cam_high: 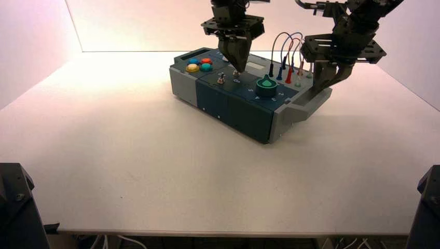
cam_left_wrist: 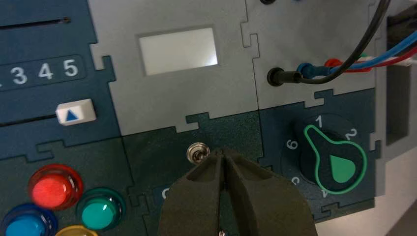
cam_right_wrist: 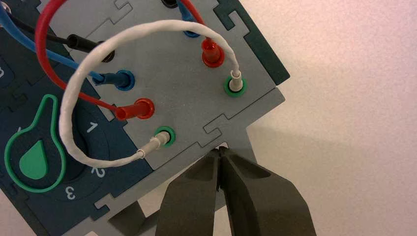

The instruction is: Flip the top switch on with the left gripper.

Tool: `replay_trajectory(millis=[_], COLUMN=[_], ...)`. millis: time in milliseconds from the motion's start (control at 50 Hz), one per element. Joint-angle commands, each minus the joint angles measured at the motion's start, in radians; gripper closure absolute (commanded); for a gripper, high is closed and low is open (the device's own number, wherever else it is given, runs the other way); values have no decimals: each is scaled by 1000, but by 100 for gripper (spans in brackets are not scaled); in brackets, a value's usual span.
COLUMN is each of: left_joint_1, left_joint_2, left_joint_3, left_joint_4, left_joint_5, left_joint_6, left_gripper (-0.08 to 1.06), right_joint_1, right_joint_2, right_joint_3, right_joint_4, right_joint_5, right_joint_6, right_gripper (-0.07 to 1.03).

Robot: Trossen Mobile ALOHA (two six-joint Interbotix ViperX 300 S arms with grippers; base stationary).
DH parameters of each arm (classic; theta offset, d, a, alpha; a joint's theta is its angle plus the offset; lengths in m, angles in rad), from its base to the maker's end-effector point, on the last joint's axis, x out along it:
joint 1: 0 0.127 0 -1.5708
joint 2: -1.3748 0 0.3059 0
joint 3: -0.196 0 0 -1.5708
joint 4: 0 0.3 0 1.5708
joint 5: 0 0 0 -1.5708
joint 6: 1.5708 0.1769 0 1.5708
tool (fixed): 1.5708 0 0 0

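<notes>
The top switch (cam_left_wrist: pixel 197 152) is a tiny silver-tan toggle on the dark panel between the coloured buttons and the green knob. In the high view it (cam_high: pixel 236 74) sits just under my left gripper's tips. My left gripper (cam_left_wrist: pixel 223 153) is shut and empty, its tips right beside the switch on the knob's side. I cannot tell if they touch. The other, stubbier toggle (cam_high: pixel 221 78) stands nearer the box's front edge. It is hidden in the left wrist view. My right gripper (cam_right_wrist: pixel 221 150) is shut and empty at the box's right end (cam_high: pixel 316 91).
The green knob (cam_left_wrist: pixel 334 160) is close beside my left gripper. Red (cam_left_wrist: pixel 53 187), teal (cam_left_wrist: pixel 101 210), blue and yellow buttons sit on the other side. A slider's white handle (cam_left_wrist: pixel 74 112) and a display window (cam_left_wrist: pixel 177 49) lie beyond the switch. Looped wires (cam_right_wrist: pixel 74 113) plug in near my right gripper.
</notes>
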Motion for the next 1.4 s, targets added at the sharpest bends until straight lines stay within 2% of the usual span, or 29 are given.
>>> replay_trajectory(millis=[20,80,140,300,500,640,680,800,1040,1280,1320,1400], left_joint_1=[17,20,26,55,74,67,66,63,61,60,60,60], left_joint_2=[-18,-21,-26,-41,-78,-98,-115,-141,-198,-239,-259,-284], left_joint_3=[-26,-28,-31,-35,-37,-38,-35,-26,25,97,126,152], left_joint_4=[54,74,81,80,63,26,8,-2,-2,-5,-5,-2], left_joint_5=[-6,-9,-9,-8,17,40,44,54,61,23,17,12], left_joint_6=[-20,-32,-37,-38,-38,-37,-37,-37,-31,-14,-6,0], left_gripper=[100,100,100,100,100,100,100,100,100,100,100,100], right_joint_1=[-5,-6,-6,-5,-6,-5,-5,-5,3,37,44,43], right_joint_2=[23,23,21,23,17,11,8,-5,-35,-75,-103,-121], right_joint_3=[6,8,11,21,26,28,28,29,26,18,8,-3], right_joint_4=[-2,-2,-2,-2,-2,-2,-2,-2,-2,-2,-2,-20], right_joint_5=[-15,-15,-15,-21,-26,-21,-14,3,46,87,112,144], right_joint_6=[-2,-2,0,2,2,3,3,3,2,2,0,-2], right_gripper=[98,98,98,98,98,98,98,98,98,98,98,98])
